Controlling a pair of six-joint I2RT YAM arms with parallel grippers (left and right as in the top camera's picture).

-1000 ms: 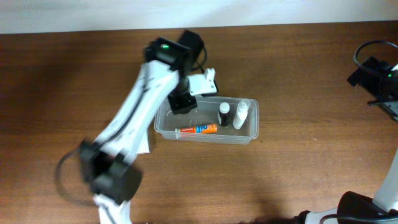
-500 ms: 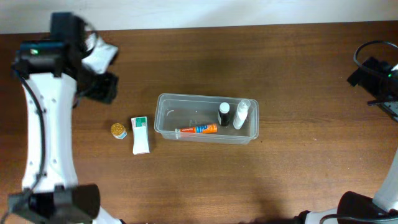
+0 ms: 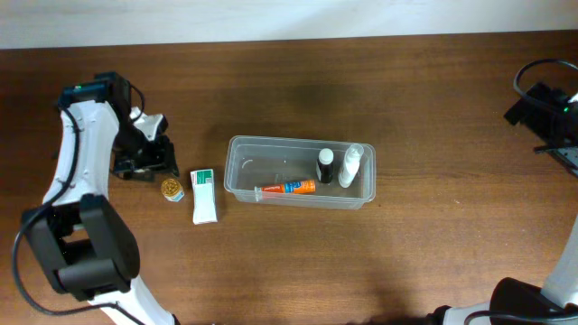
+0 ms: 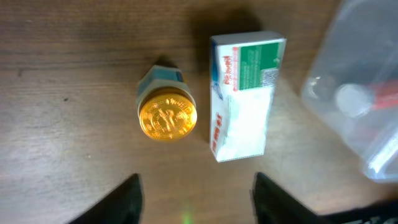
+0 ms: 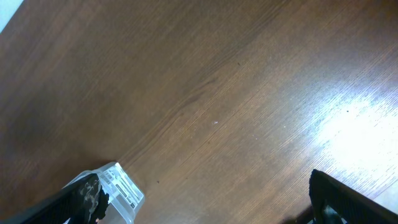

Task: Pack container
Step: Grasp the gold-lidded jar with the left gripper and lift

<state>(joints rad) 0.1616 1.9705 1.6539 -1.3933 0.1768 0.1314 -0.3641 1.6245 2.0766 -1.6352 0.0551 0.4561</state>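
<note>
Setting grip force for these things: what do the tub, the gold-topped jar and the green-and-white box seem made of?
The tub looks like clear glossy plastic: the table shows through its walls. The jar has a shiny embossed gold lid, metal or metallised plastic; its body is unclear. The box seems printed cardboard, with sharp folded edges.

Container [image 4: 365, 51] partly off the left wrist view's right edge, blurred.

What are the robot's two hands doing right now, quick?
Left gripper: open, holding nothing.
Right gripper: open, holding nothing.
</note>
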